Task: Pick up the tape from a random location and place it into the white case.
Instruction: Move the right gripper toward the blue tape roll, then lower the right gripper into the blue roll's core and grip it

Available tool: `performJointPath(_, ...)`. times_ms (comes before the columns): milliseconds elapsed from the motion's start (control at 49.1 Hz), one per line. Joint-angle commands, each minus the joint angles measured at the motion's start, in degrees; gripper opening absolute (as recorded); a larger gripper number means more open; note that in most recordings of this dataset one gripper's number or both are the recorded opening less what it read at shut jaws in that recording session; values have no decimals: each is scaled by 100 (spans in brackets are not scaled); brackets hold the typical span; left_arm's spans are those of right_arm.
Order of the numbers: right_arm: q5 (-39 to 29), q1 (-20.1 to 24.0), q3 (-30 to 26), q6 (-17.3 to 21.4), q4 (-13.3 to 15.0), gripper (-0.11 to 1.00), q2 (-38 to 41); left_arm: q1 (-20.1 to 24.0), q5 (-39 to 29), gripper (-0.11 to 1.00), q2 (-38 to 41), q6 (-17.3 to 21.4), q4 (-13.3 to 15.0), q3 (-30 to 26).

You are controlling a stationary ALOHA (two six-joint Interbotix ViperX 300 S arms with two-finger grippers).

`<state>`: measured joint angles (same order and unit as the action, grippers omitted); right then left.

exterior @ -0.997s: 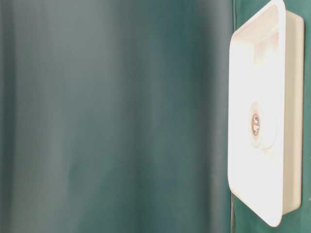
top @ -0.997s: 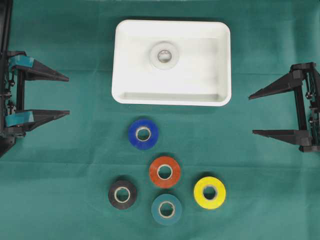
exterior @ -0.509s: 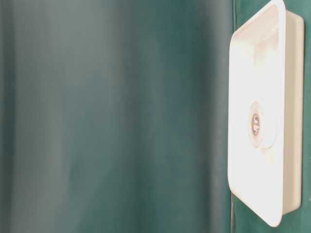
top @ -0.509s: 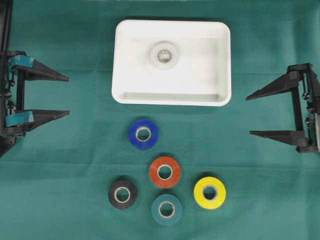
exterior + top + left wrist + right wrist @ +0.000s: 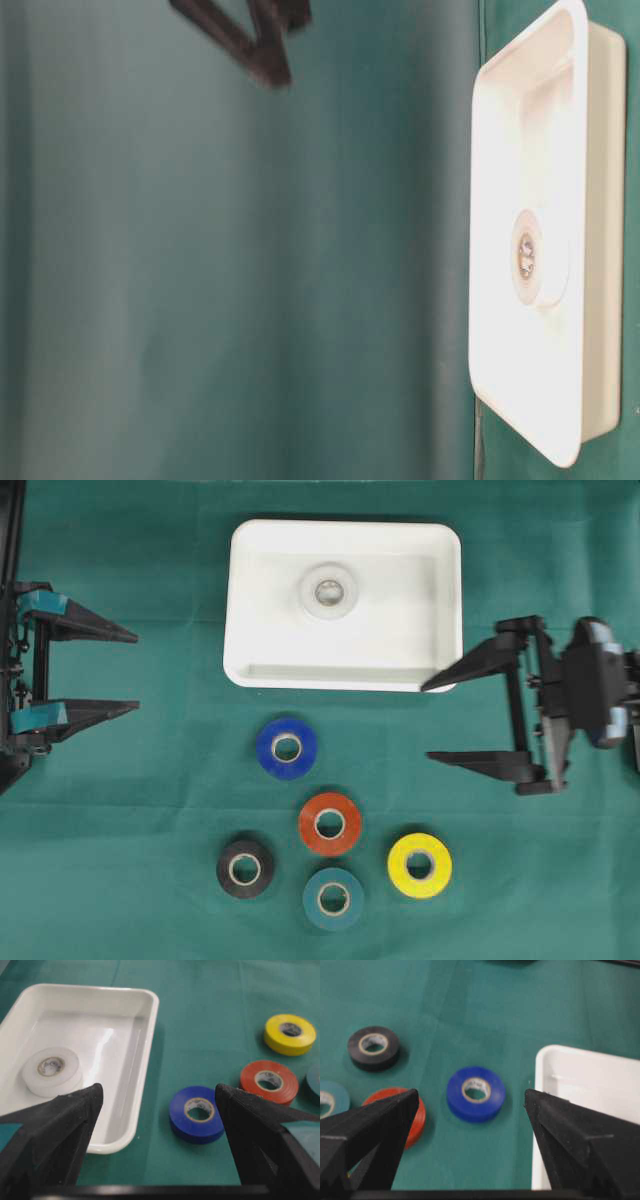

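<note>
With both the left gripper (image 5: 130,672) and right gripper (image 5: 430,720) spread wide and empty, the blue tape (image 5: 287,748) lies just below the white case (image 5: 445,600), so a low approach risks clipping its rim.

Matt green cloth (image 5: 140,810) under everything, smooth w/ faint creases. Glossy white plastic on white case (image 5: 247,600), sheen along its walls; inside it a translucent whitish tape roll (image 5: 328,590), slick-looking, paper-like core. Just below the case, blue tape (image 5: 287,748) w/ smooth semi-gloss plastic look; same finish on red (image 5: 329,824), black (image 5: 245,869), teal (image 5: 333,899), yellow (image 5: 419,865) rolls beyond it; matt black grainy plastic on left gripper (image 5: 157,1110) and right gripper (image 5: 470,1105) fingers.
</note>
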<state>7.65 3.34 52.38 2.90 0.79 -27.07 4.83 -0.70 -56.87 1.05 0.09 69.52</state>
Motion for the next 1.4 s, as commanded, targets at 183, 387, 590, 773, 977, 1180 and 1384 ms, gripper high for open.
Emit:
performJointPath(183, 70, 79, -1037, 9, -18, 91, 1011, -18, 70, 97, 35, -44, 18, -70)
performJointPath(387, 9, 132, -1767, 9, -18, 91, 1705, -18, 70, 97, 35, -44, 18, -79)
performJointPath(590, -220, 158, -2479, 9, -18, 91, 2276, -18, 70, 97, 35, -44, 18, -70)
performJointPath(773, -369, 158, -2971, 0, -9, 91, 2637, -18, 70, 97, 35, -44, 26, -70)
performJointPath(977, -545, 158, -3287, 0, -9, 91, 2883, -18, 53, 97, 62, -44, 18, -70)
performJointPath(1180, -1090, 158, -3375, 141, -53, 91, 2900, -18, 35, 97, 53, -44, 26, -70)
performJointPath(1384, -2303, 149, -3735, 501, -44, 91, 3041, -18, 35, 97, 53, -44, 26, -70)
